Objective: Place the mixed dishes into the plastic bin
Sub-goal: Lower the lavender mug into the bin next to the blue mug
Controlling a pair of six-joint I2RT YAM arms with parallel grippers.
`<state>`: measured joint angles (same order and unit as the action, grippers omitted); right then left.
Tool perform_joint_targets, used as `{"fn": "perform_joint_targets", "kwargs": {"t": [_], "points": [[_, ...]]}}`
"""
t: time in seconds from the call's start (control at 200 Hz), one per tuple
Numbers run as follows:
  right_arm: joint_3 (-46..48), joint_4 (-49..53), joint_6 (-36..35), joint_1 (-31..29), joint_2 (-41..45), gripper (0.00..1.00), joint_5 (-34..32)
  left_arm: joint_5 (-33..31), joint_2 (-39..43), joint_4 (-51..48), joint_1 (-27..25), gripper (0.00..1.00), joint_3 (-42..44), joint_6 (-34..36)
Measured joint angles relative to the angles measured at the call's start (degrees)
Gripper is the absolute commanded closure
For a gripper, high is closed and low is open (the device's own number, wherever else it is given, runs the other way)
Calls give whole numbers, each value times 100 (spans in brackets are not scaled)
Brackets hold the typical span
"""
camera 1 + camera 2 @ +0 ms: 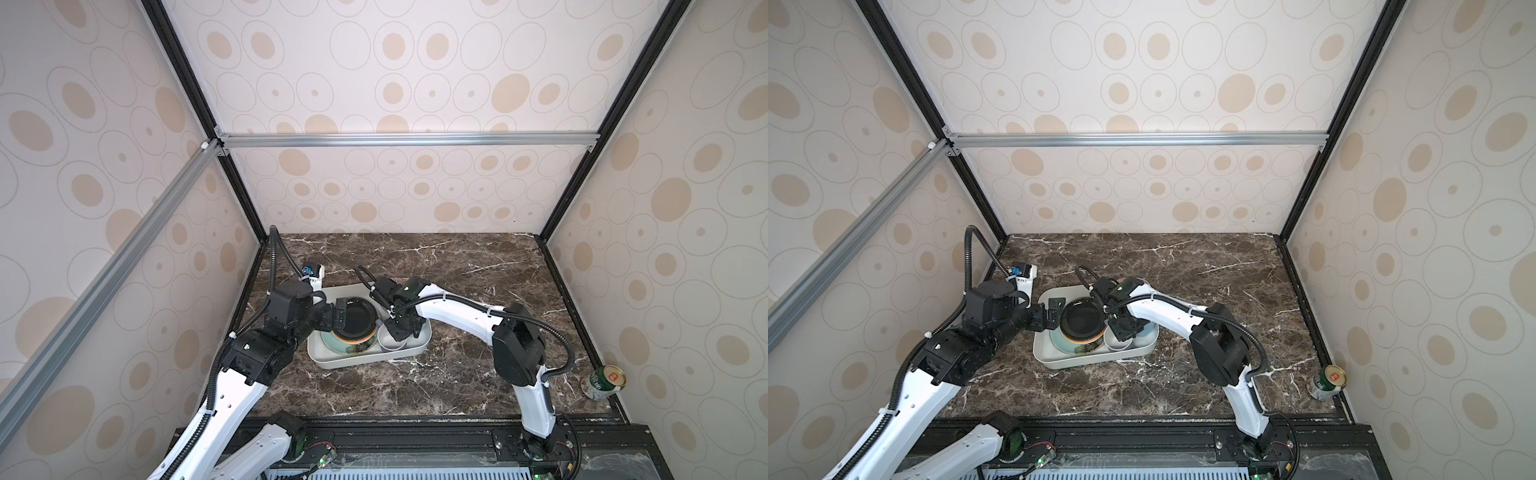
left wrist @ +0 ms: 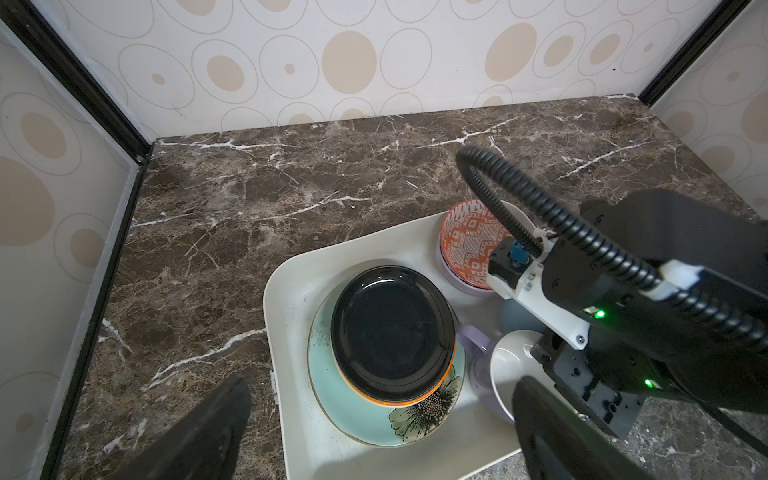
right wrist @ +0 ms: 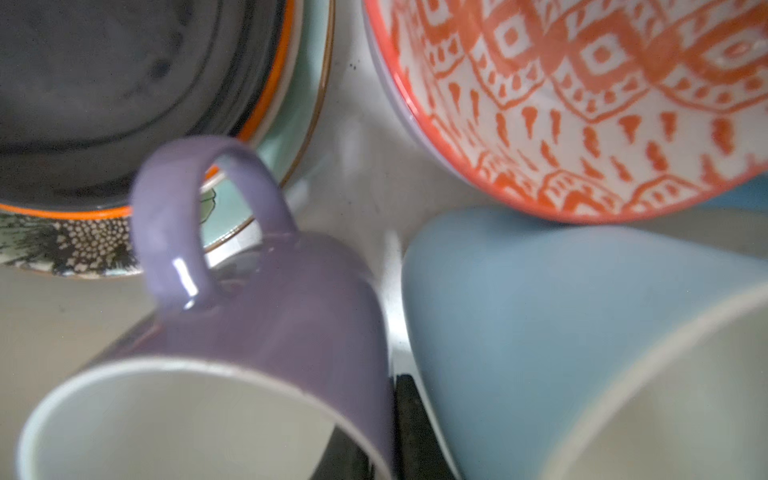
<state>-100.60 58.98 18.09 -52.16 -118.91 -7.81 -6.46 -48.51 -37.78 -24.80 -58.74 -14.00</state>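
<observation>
The plastic bin holds the mixed dishes. A black orange-rimmed plate lies on the teal flower plate. A red-patterned bowl sits in a lavender bowl. The purple mug leans beside the light blue mug. My right gripper is shut on the purple mug's wall, one finger inside and one outside. My left gripper hangs open over the bin's left edge, holding nothing.
A green-labelled tin can lies at the marble table's right edge by the wall. Patterned walls with black frame posts close the table on three sides. The right arm reaches across the bin from the right.
</observation>
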Motion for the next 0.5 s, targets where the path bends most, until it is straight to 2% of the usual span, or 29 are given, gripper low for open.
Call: {"fn": "perform_joint_targets", "kwargs": {"t": [0.2,0.5], "points": [[2,44,-42,-83,0,61,11,13,-2,4,7,1,2,7],[-109,260,-39,-157,76,59,7,13,-2,13,22,1,17,15]]}}
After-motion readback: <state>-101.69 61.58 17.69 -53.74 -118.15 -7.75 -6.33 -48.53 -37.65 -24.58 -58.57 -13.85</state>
